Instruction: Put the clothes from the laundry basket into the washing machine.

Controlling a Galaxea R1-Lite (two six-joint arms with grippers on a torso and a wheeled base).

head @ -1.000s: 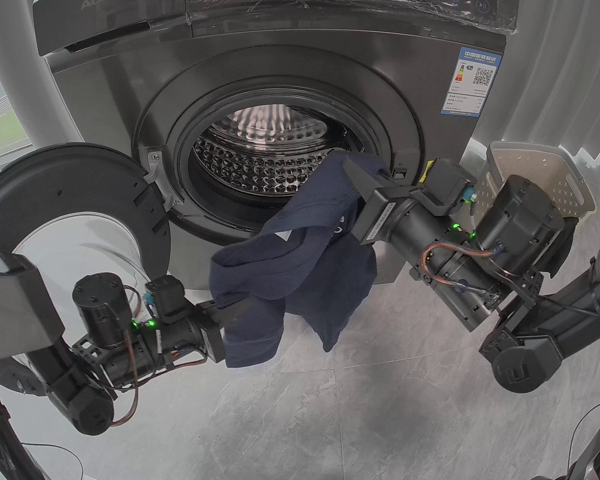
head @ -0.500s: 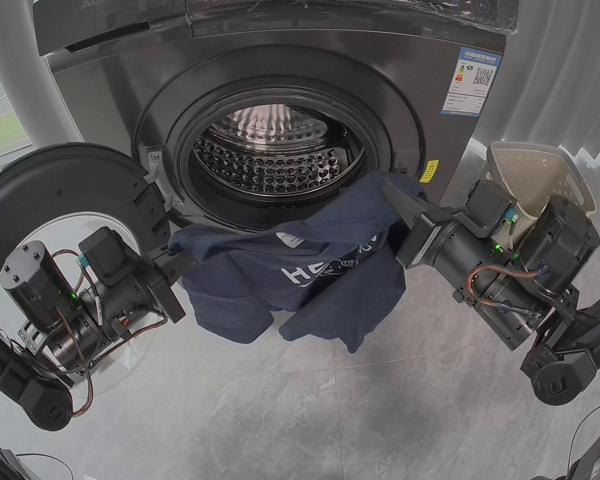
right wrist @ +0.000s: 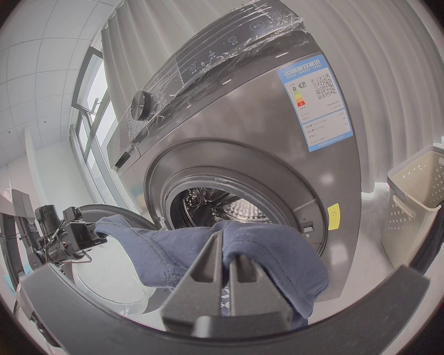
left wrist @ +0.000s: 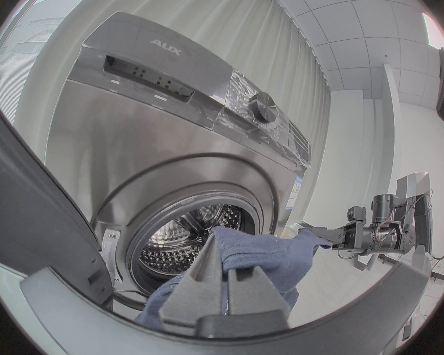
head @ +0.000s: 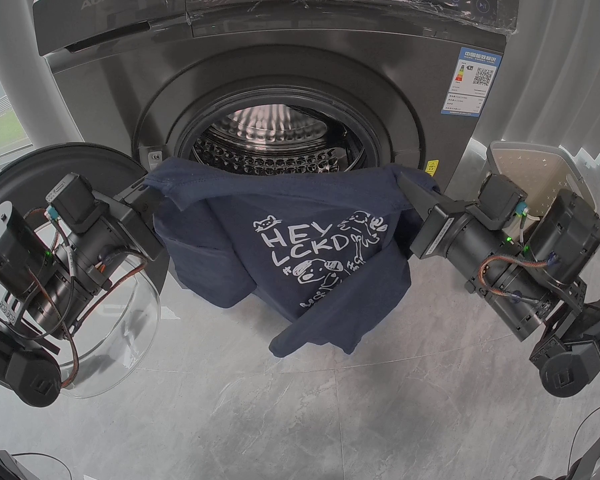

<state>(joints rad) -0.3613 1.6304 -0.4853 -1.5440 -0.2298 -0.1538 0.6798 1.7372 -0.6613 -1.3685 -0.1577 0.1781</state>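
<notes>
Limp navy T-shirt point(head: 300, 248) is hanging spread, hiding the lower opening of the washing machine point(head: 280, 61). Fingers of left gripper point(head: 147, 191) and right gripper point(head: 408, 189) are pinching its top corners.

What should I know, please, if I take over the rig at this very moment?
The left pincer is shut on one end of the navy blue printed cotton T-shirt; the right pincer is shut on the other.
The shirt hangs spread between them before the open port of the dark grey front-loading washing machine, outside its steel drum.
The cream perforated plastic laundry basket stands beside the machine, on the robot's right.
Done: shirt out of the basket, raised to the port.
Left: push it into the drum, release; then check the basket, whose contents I cannot judge.
</notes>
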